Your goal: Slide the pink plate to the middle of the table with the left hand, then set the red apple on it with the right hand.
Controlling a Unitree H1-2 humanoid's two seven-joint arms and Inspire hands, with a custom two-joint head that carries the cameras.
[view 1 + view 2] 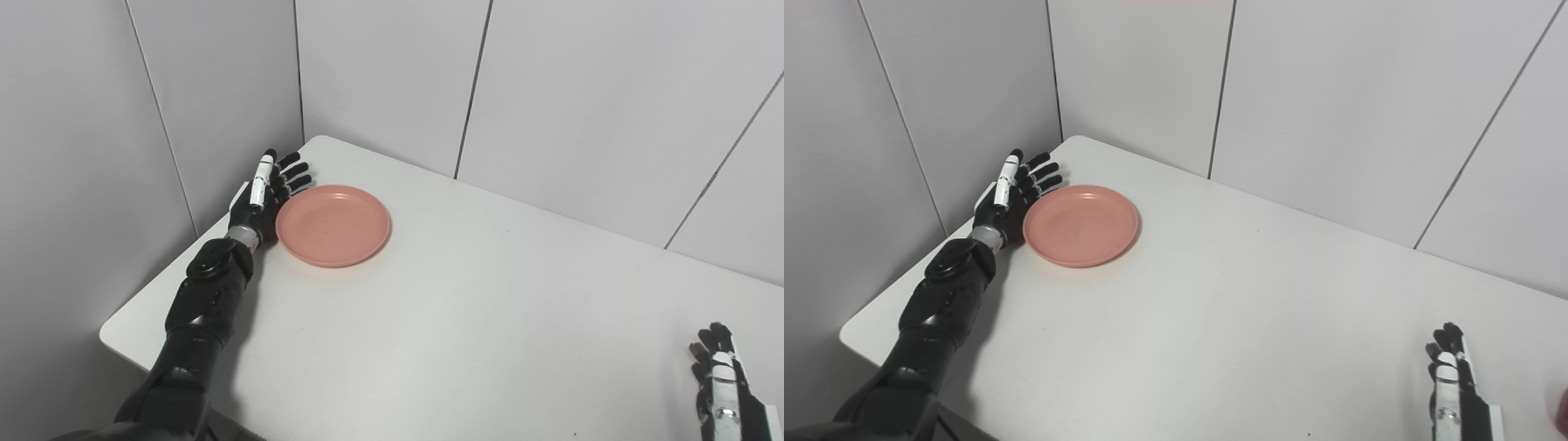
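The pink plate lies flat and empty on the white table, toward its far left corner. My left hand is open with fingers stretched out, its palm against the plate's left rim. My right hand is at the bottom right, fingers apart and holding nothing. A dark red sliver at the right edge of the right eye view may be the apple; I cannot tell. It does not show in the left eye view.
Grey panelled walls stand close behind the table and along its left side, right beside my left hand. The table's near left corner is rounded.
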